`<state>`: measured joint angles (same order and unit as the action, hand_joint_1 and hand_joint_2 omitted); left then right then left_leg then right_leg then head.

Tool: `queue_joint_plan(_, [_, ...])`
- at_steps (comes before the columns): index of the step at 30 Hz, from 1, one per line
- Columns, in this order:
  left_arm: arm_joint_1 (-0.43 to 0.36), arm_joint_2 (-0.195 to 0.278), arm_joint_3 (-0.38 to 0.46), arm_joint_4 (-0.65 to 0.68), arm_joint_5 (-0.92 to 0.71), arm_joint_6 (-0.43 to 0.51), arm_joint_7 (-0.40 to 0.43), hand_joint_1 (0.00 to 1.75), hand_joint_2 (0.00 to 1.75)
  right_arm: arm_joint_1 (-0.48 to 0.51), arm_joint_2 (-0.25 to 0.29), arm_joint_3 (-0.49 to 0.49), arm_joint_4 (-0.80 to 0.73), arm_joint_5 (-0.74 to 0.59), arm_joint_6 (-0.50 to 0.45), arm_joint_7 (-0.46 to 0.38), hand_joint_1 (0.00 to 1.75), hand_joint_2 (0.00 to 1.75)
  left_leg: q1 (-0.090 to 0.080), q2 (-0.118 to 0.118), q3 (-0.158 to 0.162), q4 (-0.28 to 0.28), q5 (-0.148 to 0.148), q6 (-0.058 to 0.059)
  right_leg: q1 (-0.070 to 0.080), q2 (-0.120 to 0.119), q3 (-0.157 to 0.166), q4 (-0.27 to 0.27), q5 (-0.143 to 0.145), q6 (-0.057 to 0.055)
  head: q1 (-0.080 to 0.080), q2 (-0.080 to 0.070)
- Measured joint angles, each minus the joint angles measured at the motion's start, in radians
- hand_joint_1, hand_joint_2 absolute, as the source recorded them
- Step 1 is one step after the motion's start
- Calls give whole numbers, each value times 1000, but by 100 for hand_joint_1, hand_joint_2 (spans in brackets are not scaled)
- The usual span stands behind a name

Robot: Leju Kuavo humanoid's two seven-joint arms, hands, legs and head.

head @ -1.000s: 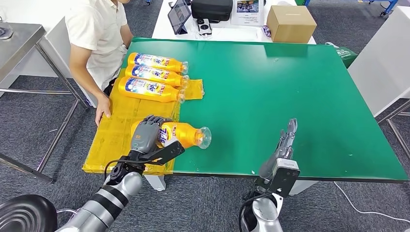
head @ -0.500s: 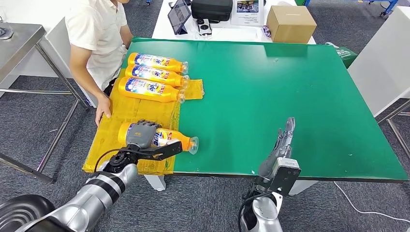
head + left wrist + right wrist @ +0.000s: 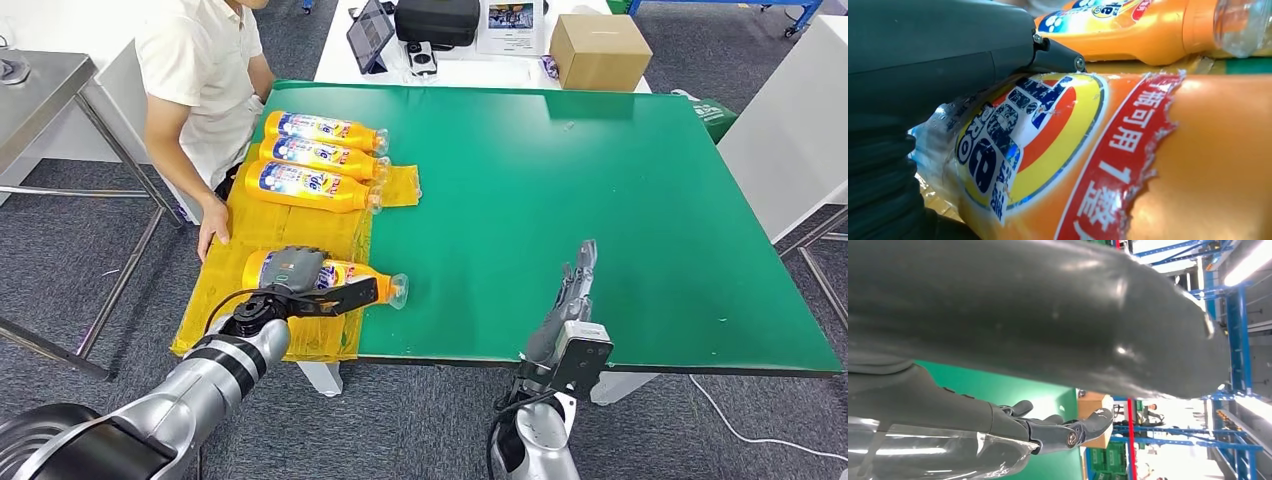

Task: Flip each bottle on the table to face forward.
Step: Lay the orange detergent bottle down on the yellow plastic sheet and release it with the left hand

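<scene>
left hand (image 3: 296,270) is letting go of the near bottle (image 3: 345,279) lying on the yellow sheet (image 3: 250,230) (label up, likely just turned) at the bench (image 3: 600,200) edge; right hand (image 3: 573,290) open, idle.

a flat yellow plastic sheet (image 3: 250,235) lies on the left part of the wide green table (image 3: 600,200). three orange plastic bottles (image 3: 315,158) lie side by side at its far end. a fourth orange plastic bottle (image 3: 345,277) lies nearer, under the left hand (image 3: 293,271). a brown cardboard box (image 3: 600,50) stands behind the table.
</scene>
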<state>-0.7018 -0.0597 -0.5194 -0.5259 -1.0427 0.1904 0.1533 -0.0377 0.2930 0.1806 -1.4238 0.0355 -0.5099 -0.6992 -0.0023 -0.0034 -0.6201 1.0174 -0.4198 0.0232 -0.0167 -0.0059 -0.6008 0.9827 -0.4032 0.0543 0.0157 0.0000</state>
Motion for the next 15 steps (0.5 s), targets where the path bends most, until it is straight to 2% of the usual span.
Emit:
queue_joint_plan(2, [-6,-4,11,12,9,-5,-10,68,175,0,1,0,6,0,0,0,0,0,0,0,1,0,0,0,0,0,1,0,0,0,0,0])
queue_joint_plan(3, [-9,-5,14,16,11,-6,-11,60,175,-1,1,-1,9,0,0,0,0,0,0,0,1,0,0,0,0,0,1,0,0,0,0,0])
queue_joint_plan(6, [-15,-8,22,28,17,-15,-20,10,175,-2,1,-1,16,0,0,0,0,0,0,0,2,0,0,0,0,0,2,0,0,0,0,0])
queue_joint_plan(7, [-16,-9,27,32,29,-28,-31,1,175,-2,1,-2,19,0,2,0,0,0,0,0,2,0,0,0,0,0,2,0,0,0,0,0])
queue_joint_plan(10, [-21,-10,52,37,95,-109,-114,0,175,-3,1,-3,26,0,14,0,0,0,0,-1,2,0,0,0,0,0,3,0,0,0,0,0])
queue_joint_plan(14, [-32,3,84,35,169,-233,-243,0,0,-3,1,-4,36,-1,24,0,0,0,0,-5,5,0,0,0,0,-3,7,0,-2,-1,0,0])
queue_joint_plan(15, [-34,10,87,32,181,-261,-266,0,0,-3,1,-4,38,-2,23,0,0,0,0,-5,5,0,0,0,0,-3,8,0,-2,-1,0,0])
